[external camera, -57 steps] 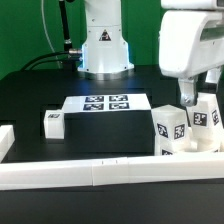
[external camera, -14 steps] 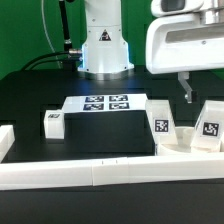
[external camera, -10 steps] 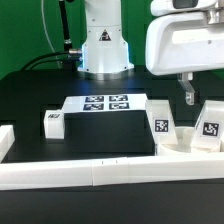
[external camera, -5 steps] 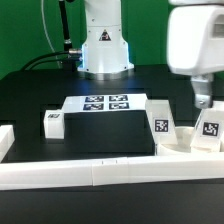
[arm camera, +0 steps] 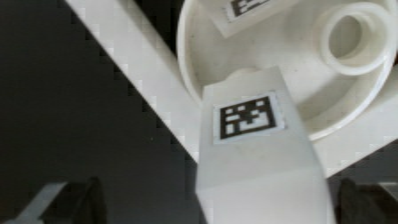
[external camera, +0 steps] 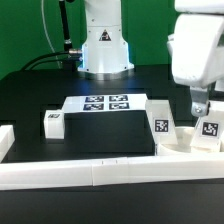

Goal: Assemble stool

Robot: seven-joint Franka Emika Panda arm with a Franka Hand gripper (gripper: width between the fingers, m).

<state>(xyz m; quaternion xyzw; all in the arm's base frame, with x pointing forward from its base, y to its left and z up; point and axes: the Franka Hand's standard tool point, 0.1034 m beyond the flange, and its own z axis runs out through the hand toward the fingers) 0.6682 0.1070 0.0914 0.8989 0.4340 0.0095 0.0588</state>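
The round white seat [arm camera: 294, 70], with a round hole in it, lies at the exterior view's right [external camera: 183, 147], behind the front rail. Two tagged leg blocks stand on it, one on the left [external camera: 160, 125] and one on the right [external camera: 210, 128]. A third leg block [external camera: 54, 122] lies apart at the exterior view's left. My gripper [external camera: 200, 104] hangs just above the right leg. In the wrist view the gripper [arm camera: 217, 200] is open, with that tagged leg [arm camera: 249, 120] between its dark fingers [arm camera: 71, 200] and a gap on each side.
The marker board [external camera: 105, 103] lies mid-table in front of the robot base [external camera: 105, 45]. A long white rail [external camera: 90, 172] runs along the front, and it crosses the wrist view diagonally [arm camera: 134, 60] beside the seat. A short rail piece [external camera: 5, 138] sits at the left.
The gripper has moved toward the exterior view's right and is now over the right leg block. The leg blocks and the seat have not moved in the last second.
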